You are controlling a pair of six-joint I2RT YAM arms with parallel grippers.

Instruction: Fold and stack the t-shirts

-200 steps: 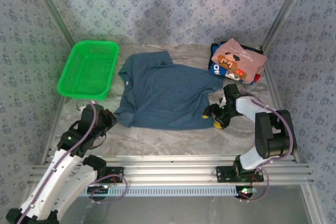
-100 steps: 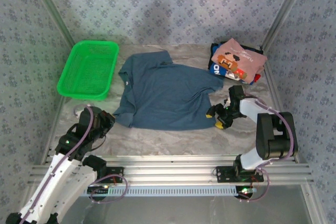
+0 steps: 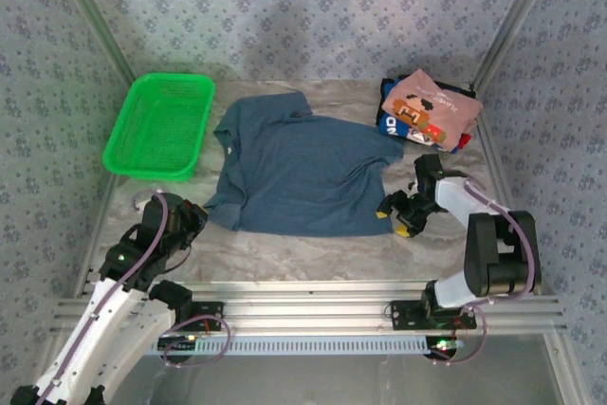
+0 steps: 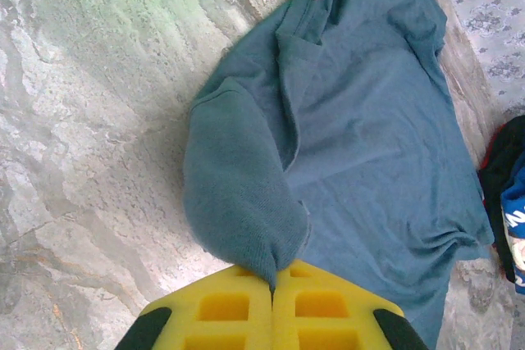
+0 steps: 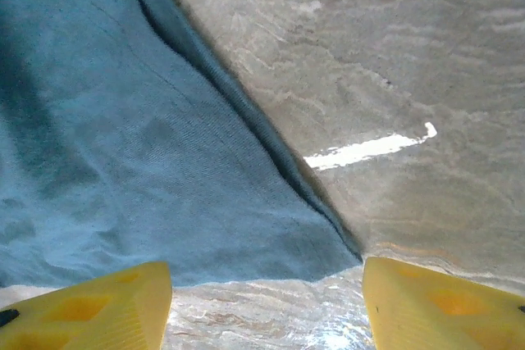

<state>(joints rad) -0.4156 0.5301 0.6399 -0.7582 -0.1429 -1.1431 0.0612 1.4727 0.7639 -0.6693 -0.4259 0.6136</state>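
R pincer (image 3: 395,220) backed off hem, gaping; L pincer (image 4: 272,283) clamps soft teal t-shirt (image 3: 299,173) sleeve.

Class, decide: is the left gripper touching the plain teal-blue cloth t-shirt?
Touching. In the left wrist view the left gripper is shut, its yellow fingers pinching the sleeve tip of the plain teal-blue cloth t-shirt.

Both arms have glossy white tubular links and bulky black joint housings. A lilac cable runs along the left arm (image 3: 104,301), a similar pale one along the right arm (image 3: 493,248). Black base plates sit bolted on the ribbed silver aluminium rail (image 3: 303,315). The left end effector (image 4: 272,305) and right end effector (image 5: 267,301) have blocky yellow fingers with square moulded recesses.
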